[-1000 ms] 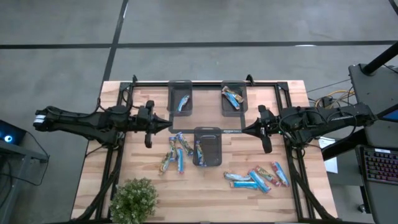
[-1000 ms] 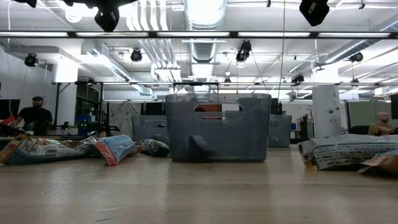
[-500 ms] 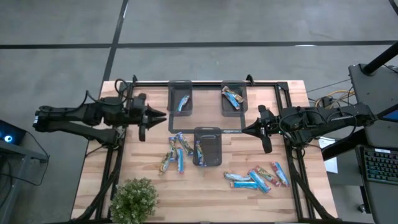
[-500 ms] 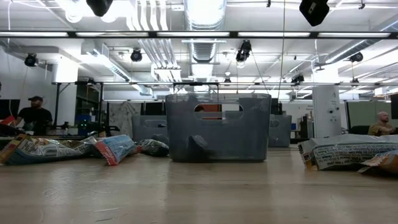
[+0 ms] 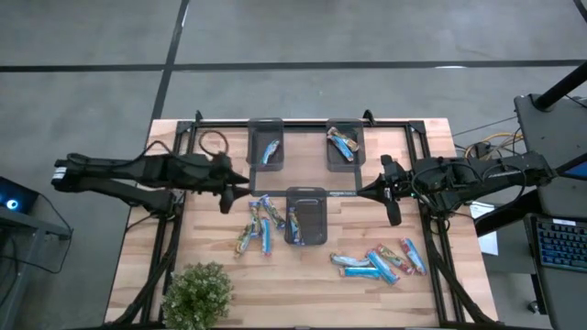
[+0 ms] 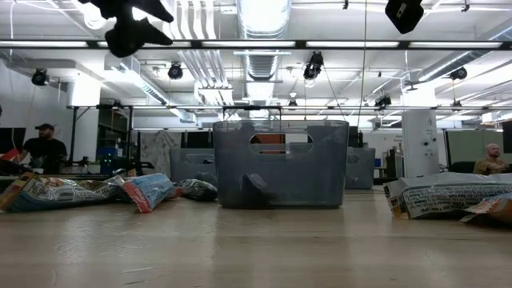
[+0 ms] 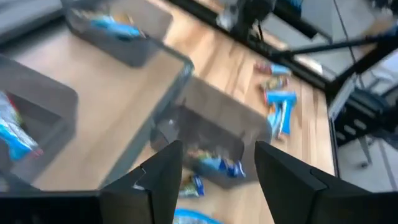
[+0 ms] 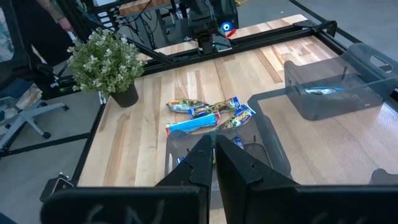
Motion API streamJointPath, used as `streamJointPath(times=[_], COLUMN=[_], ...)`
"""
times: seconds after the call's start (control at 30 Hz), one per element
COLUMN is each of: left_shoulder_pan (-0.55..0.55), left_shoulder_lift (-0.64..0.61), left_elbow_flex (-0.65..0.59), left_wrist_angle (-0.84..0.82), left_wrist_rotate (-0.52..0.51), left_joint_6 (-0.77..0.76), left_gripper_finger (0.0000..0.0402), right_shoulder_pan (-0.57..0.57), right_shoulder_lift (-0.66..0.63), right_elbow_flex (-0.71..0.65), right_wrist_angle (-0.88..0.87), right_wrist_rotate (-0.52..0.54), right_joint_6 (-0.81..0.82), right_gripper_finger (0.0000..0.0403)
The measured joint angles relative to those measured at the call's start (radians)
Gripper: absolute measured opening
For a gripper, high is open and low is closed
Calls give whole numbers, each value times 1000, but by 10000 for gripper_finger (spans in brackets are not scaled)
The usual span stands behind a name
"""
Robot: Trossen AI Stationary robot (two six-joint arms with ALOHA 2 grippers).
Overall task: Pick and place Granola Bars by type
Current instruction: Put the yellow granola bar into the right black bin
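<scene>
My left claw swung back twd table centre & has spread open, empty, w/ the bar pile at its 5 o'clock, so next pick's lining up; my right claw stays shut, idle at the middle tray's 2 o'clock.

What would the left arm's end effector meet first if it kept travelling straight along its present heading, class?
Probably the near tray. The left end effector points across the table toward it, and the left wrist view shows that tray just ahead between the open fingers. Height is unclear, so it might pass above the rim.
</scene>
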Motion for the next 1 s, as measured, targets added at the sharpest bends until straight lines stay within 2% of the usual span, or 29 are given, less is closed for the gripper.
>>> streamJointPath(times=[0.17,0.33,0.67,0.8,1.0], left_shoulder_pan=[0,0,0,0,0], left_shoulder_lift=[75,157,374,461,564], left_elbow_flex=[43,176,462,503,509], left_wrist_angle=[-46,-211,-598,-663,-682], left_wrist_rotate=[56,58,53,5,-40], left_joint_6=[49,136,510,636,707], left_gripper_finger=[184,184,184,184,184], right_shoulder_pan=[0,0,0,0,0], right_shoulder_lift=[0,0,0,0,0], right_elbow_flex=[0,0,0,0,0], right_wrist_angle=[0,-1,-1,-1,0], right_wrist_rotate=[-6,-9,-9,-9,-8], right_joint_6=[2,1,-1,-1,3], right_gripper_finger=[12,12,12,12,12])
